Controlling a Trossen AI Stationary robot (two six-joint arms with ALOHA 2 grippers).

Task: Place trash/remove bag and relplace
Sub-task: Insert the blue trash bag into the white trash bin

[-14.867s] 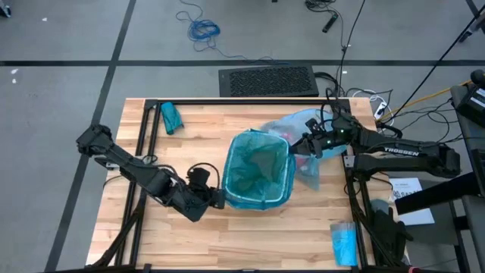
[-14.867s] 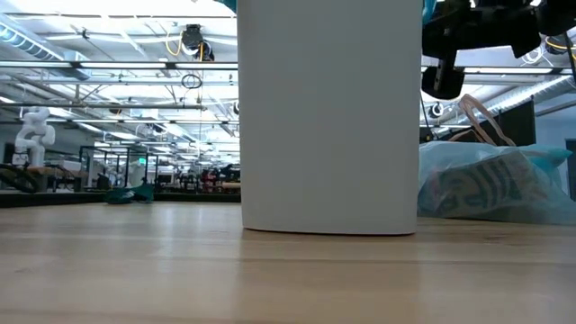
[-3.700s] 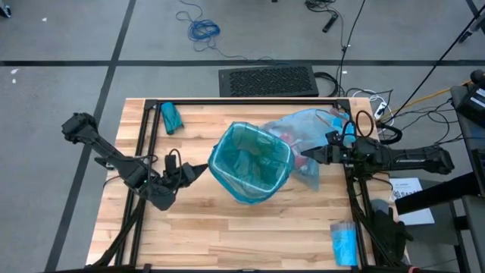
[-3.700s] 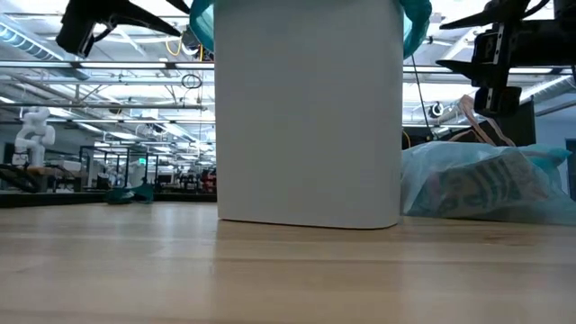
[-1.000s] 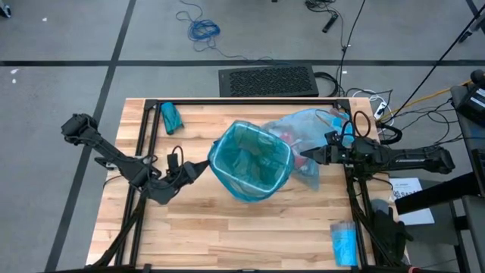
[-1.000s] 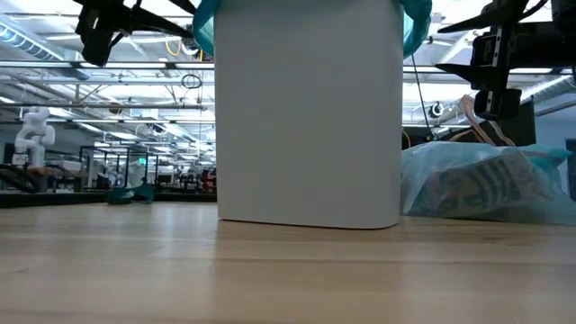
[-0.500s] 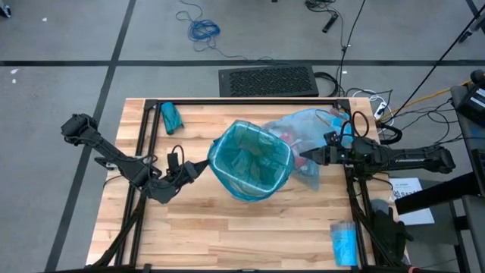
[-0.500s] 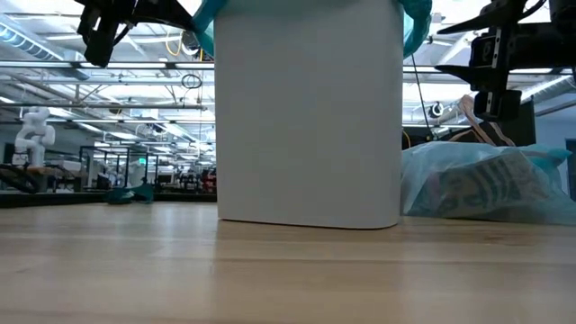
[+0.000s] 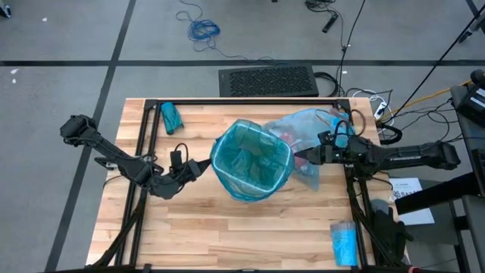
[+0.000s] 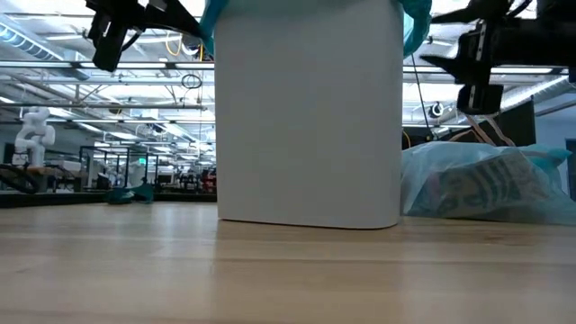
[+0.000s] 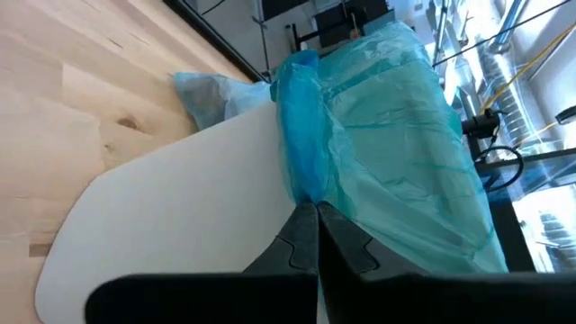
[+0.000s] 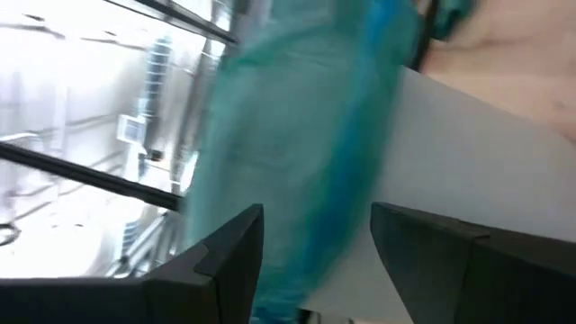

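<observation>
A white bin [image 10: 308, 117] stands mid-table, lined with a teal-green bag [image 9: 250, 161] whose rim folds over the bin's edge. The pale blue bag [image 9: 307, 127], stuffed with trash that shows only dimly through it, lies on the table to the bin's right [image 10: 490, 187]. My left gripper [image 9: 204, 164] is shut at the bin's left rim. My right gripper [image 9: 298, 157] is held level and open just off the bin's right rim, and the bin wall [image 12: 468, 144] and liner fill its wrist view. My left gripper pinches the liner's folded-over edge [image 11: 301, 191] between its two fingertips, on the outside of the bin's left wall. The fingers come in about level from the table's left. The edge is bunched there, and the rest of the liner stays draped over the rim.
A small folded teal packet [image 9: 171, 117] lies at the far left corner. A blue packet [image 9: 344, 243] lies at the near right. Black frame rails [image 9: 144, 136] run along the table's left, far and right sides. Bare wood lies in front of the bin.
My left gripper has edged toward the bin and shut on the liner's overhanging edge. My right gripper has moved a little toward the bin's right rim and has opened. The bin and both bags have stayed where they were.
</observation>
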